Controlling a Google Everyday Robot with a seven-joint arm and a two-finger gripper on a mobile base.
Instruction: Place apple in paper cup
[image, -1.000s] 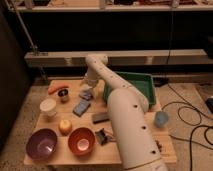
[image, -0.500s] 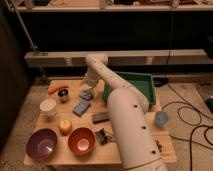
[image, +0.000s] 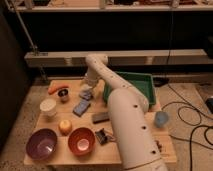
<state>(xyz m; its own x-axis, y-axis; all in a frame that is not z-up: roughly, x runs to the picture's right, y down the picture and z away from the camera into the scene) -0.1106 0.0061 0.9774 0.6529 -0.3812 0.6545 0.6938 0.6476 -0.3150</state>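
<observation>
Apple (image: 65, 126) sits on the wooden table (image: 167, 150) near the front, just behind the purple bowl (image: 41, 143) and close to the empty paper cup (image: 48, 106). Gripper (image: 86, 93) hangs farther back, beside the green tray (image: 135, 82); how wide it stands cannot be told.

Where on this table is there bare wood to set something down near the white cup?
Bare wood shows between the paper cup, the blue cloth and the apple, and along the front edge of the table past the orange bowl. It is crowded at the back, where the gripper hangs beside the dark metal cup and carrot.
</observation>
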